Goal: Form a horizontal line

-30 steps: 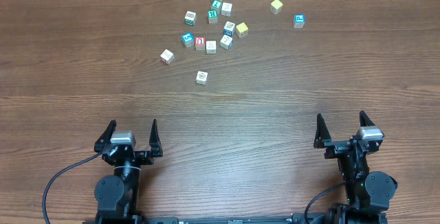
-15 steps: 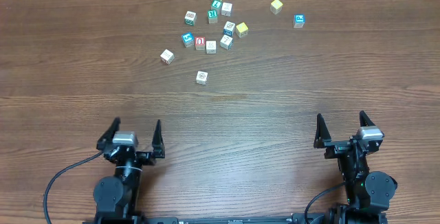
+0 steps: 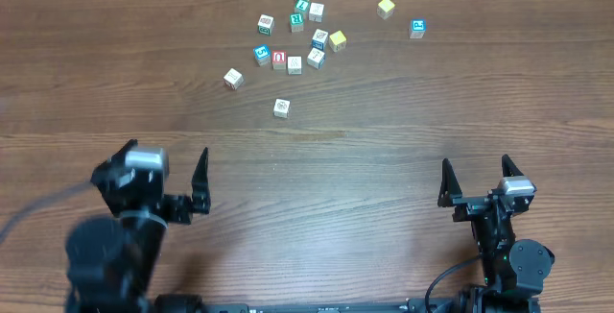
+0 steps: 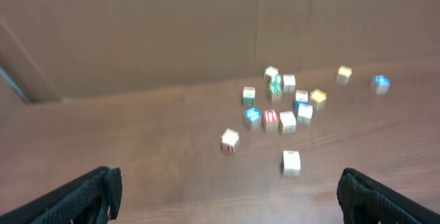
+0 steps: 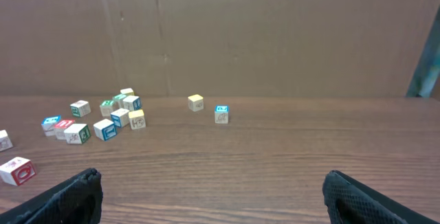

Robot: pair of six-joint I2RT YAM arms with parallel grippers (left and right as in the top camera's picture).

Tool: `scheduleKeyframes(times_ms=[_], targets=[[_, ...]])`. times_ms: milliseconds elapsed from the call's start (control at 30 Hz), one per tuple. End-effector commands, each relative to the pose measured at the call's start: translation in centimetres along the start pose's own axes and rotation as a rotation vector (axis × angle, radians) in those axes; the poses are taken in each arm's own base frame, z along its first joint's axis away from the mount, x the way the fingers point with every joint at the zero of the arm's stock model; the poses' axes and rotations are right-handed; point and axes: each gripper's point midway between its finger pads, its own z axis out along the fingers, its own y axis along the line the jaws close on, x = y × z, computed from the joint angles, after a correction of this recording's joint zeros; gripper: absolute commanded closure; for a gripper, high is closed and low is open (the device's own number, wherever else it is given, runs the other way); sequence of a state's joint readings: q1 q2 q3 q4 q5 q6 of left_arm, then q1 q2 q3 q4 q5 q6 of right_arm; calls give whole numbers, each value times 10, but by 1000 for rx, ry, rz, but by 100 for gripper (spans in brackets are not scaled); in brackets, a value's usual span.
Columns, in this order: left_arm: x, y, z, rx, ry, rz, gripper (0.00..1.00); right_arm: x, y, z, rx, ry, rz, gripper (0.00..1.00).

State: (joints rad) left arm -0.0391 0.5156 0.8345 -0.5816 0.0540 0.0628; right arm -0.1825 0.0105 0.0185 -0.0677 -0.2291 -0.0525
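Near edge. The left gripper (image 3: 165, 157) is seen with its fingers spread wide and nothing between them; its arm is blurred in the overhead view. The right gripper (image 3: 476, 164) is likewise held wide apart and empty. Both are well apart from every cube, with bare table (image 3: 403, 121) between.

Step judged to be in hand: the first reach. The lone whitish cube (image 3: 281, 108), nearest and free on all sides, is probably best taken first by the left arm. The jaws should be squared to two opposite flat faces and lowered straight, so the cube is not twisted or its neighbours nudged.

Middle distance. A second whitish cube (image 3: 233, 79) is noted farther back and to the left, with red on one side.

Far side. No horizontal line is formed yet. The letter cubes (image 3: 296, 22) are scattered in a loose cluster. A slightly slanted run is noted there: the blue-faced cube (image 3: 261, 54), the red-faced cube (image 3: 279, 60) and a whitish-faced cube (image 3: 295, 64), apparently touching, though this cannot be confirmed at this size. The red-faced cube would have to be left out. Two yellow cubes (image 3: 337, 39) and a stray blue cube (image 3: 417, 28) lie to the right.
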Motion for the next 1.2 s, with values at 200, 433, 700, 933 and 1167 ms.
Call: scheduleKeyframes(times_ms=[200,433,700,933,1167], targets=[[-79,5,59,56,336,38,0,2,-1,0,2,-2,-2,0],[-42,-36,149,345,592,-11,0,2,-1,0,2,-2,-2,0],[83,-49,260,473,840,-21,0,2,-1,0,2,-2,-2,0],[172,-42,345,488,802,346,5,2,-1,0,2,-2,-2,0],[201,-45,399,477,670,421,1,2,-1,0,2,-2,-2,0]])
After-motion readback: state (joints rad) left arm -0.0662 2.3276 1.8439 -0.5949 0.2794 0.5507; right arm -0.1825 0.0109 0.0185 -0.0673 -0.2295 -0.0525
